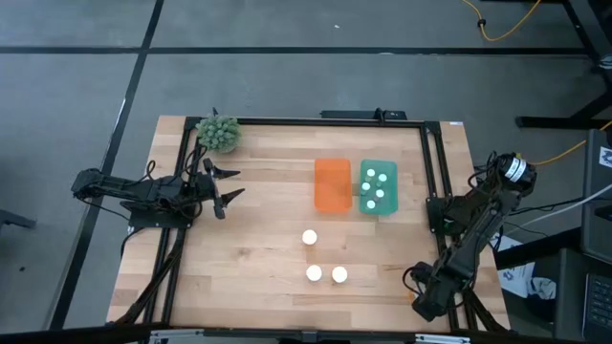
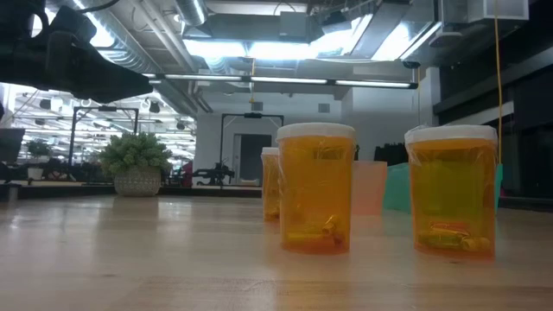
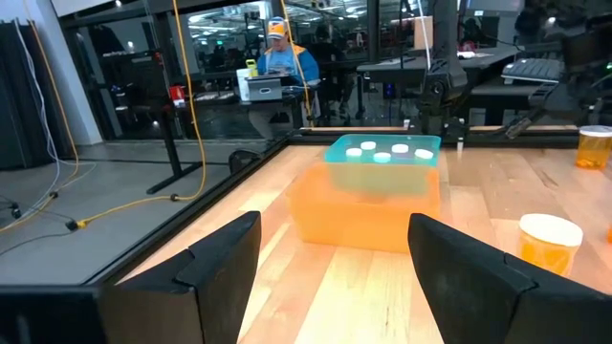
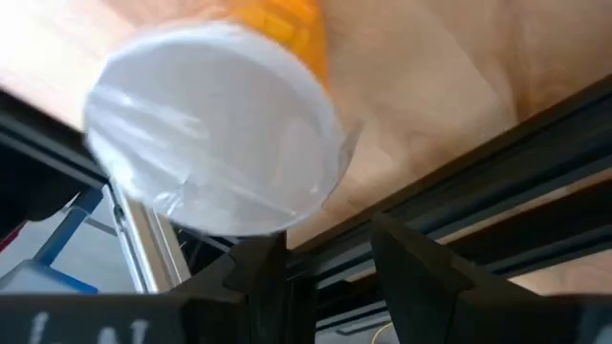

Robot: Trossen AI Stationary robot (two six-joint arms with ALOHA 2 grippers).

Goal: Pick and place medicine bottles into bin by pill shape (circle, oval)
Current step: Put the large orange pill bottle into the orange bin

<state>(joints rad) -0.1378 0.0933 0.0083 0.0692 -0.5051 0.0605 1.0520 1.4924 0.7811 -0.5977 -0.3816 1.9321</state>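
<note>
Three orange-tinted medicine bottles with white caps stand on the wooden table: one (image 1: 310, 237) at mid-table and two (image 1: 314, 273) (image 1: 339, 274) nearer the front. They also show in the low view (image 2: 316, 188) (image 2: 452, 192) (image 2: 271, 183). Several more bottles (image 1: 376, 186) stand in the green bin (image 1: 389, 208). My left gripper (image 1: 225, 186) (image 3: 335, 258) hovers open at the table's left, pointing at the bins. My right gripper (image 1: 421, 304) (image 4: 330, 239) is low at the table's front right corner, fingers narrowly apart. Another white-capped orange bottle (image 4: 215, 134) fills the right wrist view just beyond the fingers. My right gripper has nothing between its fingers. The bottle's white cap (image 4: 239, 225) comes right down to one finger (image 4: 253, 272), and I cannot tell whether they touch.
An orange bin (image 1: 333, 184) stands beside the green one at the table's far right middle. A potted plant (image 1: 218, 132) stands at the far left corner. Black frame rails (image 4: 449, 182) run along the table's edges. A person (image 3: 279, 48) sits in the room beyond.
</note>
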